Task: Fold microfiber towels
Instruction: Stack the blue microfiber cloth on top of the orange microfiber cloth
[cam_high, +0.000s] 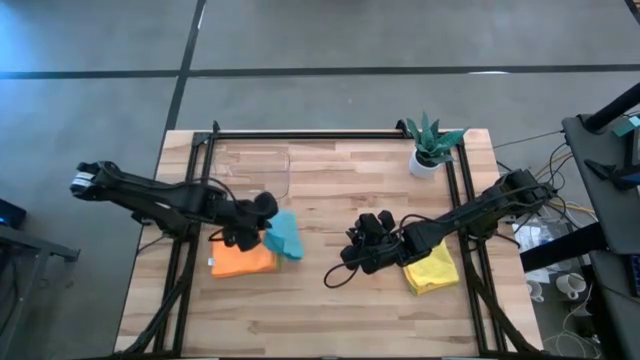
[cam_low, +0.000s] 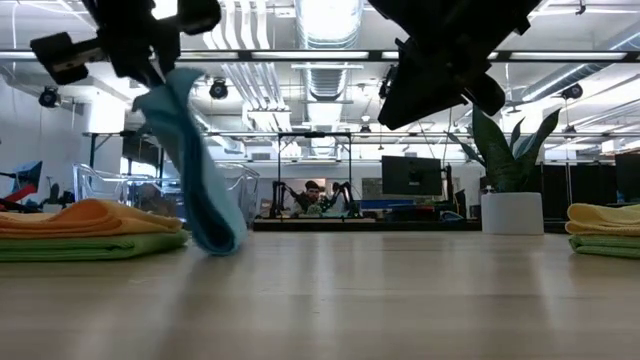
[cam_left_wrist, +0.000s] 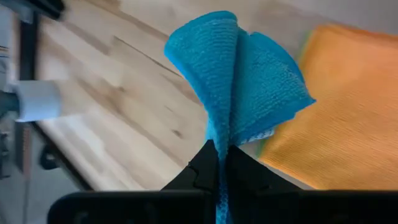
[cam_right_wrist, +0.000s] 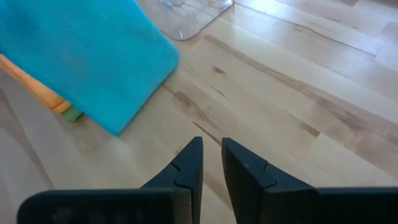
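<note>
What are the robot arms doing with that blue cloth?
The left gripper has its jaws shut on the blue towel and holds it up so it hangs down, its bottom end at the table. Beside it lies an orange towel stacked on a green one. The right gripper is over the middle of the table, jaws slightly apart and holding nothing. A yellow towel lies on the right, near a potted plant.
</note>
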